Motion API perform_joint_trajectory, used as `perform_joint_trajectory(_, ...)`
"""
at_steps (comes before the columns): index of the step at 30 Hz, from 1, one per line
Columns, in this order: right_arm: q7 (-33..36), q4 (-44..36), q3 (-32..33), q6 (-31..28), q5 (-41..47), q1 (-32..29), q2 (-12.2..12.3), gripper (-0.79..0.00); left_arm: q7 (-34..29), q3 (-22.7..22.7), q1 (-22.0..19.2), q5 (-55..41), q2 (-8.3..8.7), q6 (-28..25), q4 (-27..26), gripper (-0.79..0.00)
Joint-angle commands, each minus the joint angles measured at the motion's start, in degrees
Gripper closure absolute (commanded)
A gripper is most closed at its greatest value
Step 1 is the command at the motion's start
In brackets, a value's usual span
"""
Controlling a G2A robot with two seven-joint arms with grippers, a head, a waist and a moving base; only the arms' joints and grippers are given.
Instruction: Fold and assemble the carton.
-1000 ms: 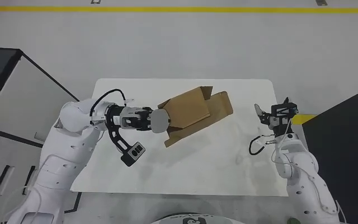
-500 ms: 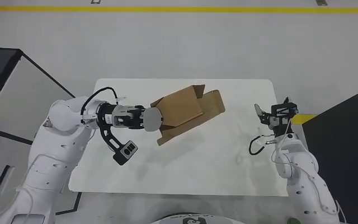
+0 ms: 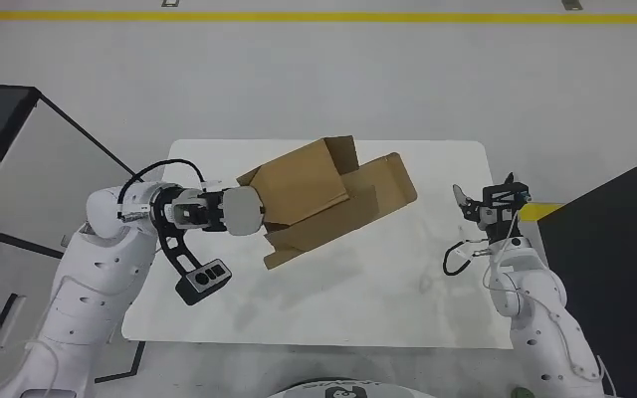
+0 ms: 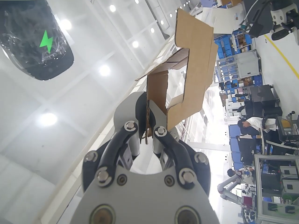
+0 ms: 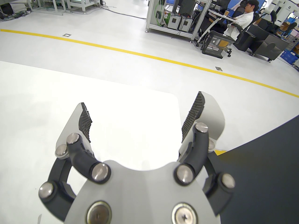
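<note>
A brown cardboard carton [image 3: 314, 194], partly unfolded with its flaps hanging loose, hangs tilted over the middle of the white table [image 3: 398, 298]. My left gripper [image 3: 249, 210] is shut on the carton's left edge and holds it up. The left wrist view shows that gripper [image 4: 147, 115] pinching a cardboard panel edge, with the carton [image 4: 193, 71] spreading away beyond the fingers. Off the table's right edge, my right gripper [image 3: 464, 200] stands open with nothing in it. In its own wrist view the right gripper [image 5: 142, 117] hangs over the table's far right corner.
The white table's [image 5: 70, 89] front and right parts are bare. A black panel [image 3: 597, 229] stands to the table's right, a black-framed stand [image 3: 30, 129] to its left. A yellow floor line [image 3: 318, 16] runs behind the table.
My left arm has pulled back to the left and turned, so the carton has shifted left, risen and swung with its flaps opening wider. The right arm has kept still.
</note>
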Motion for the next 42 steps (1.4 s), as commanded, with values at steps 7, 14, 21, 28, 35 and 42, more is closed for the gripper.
perform_joint_trajectory(7,0.0,0.0,0.0,0.0,0.0,0.0,0.0,-0.785,2.6,-0.7,0.7,-5.3,-1.25,-2.6,-1.2,0.000)
perform_joint_trajectory(14,0.0,0.0,0.0,0.0,0.0,0.0,0.0,-0.785,5.2,-0.9,0.6,-3.6,-2.79,-5.2,-2.4,0.000)
perform_joint_trajectory(21,0.0,0.0,0.0,0.0,0.0,0.0,0.0,-0.785,4.7,1.4,0.3,9.0,-3.14,-4.6,-4.6,0.000)
perform_joint_trajectory(28,0.0,0.0,0.0,0.0,0.0,0.0,0.0,-0.785,3.2,5.0,-0.7,14.5,-2.39,-3.2,-6.2,0.000)
perform_joint_trajectory(35,0.0,0.0,0.0,0.0,0.0,0.0,0.0,-0.785,0.6,5.4,-1.1,9.1,-1.79,-0.6,-4.7,0.000)
perform_joint_trajectory(42,0.0,0.0,0.0,0.0,0.0,0.0,0.0,-0.785,1.8,5.4,-1.5,-0.8,-2.39,-1.8,-4.4,0.000)
